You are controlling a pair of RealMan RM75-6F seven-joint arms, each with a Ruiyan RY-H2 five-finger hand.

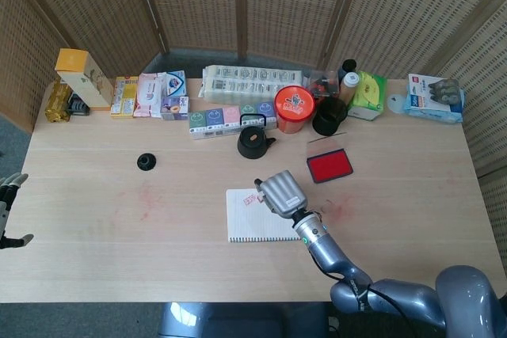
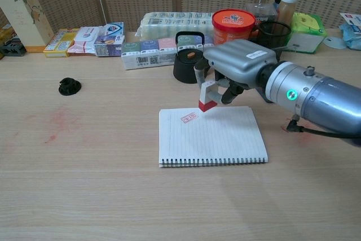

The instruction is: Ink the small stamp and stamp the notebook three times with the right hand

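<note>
Head view: right hand is over the top right part of the notebook, fingers closed round the small stamp, which is mostly hidden under the hand here. One red imprint is seen just left of the hand on the top edge of the page. Ink pad lies open, up and to the right of the hand, well apart. Left hand is at the far left frame edge, off the bench; it is open.

Chest view: right hand is clamped on the small stamp, red face down, near the top edge of the notebook. Contact with the paper cannot be confirmed; the stamp looks slightly tilted. The imprint sits just left of and below the stamp face.

Risks, as judged:
- Overlap with the imprint if the stamp is set down too close to it.
- Partial print off the top edge of the page, since the stamp is so near it.
- Uneven or faint mark from the tilt, or from ink running low without a re-ink.
- Loose notebook could be dragged or lifted with the stamp, smearing the mark.
- Black kettle, just behind the hand, could be clipped on a lift.
</note>
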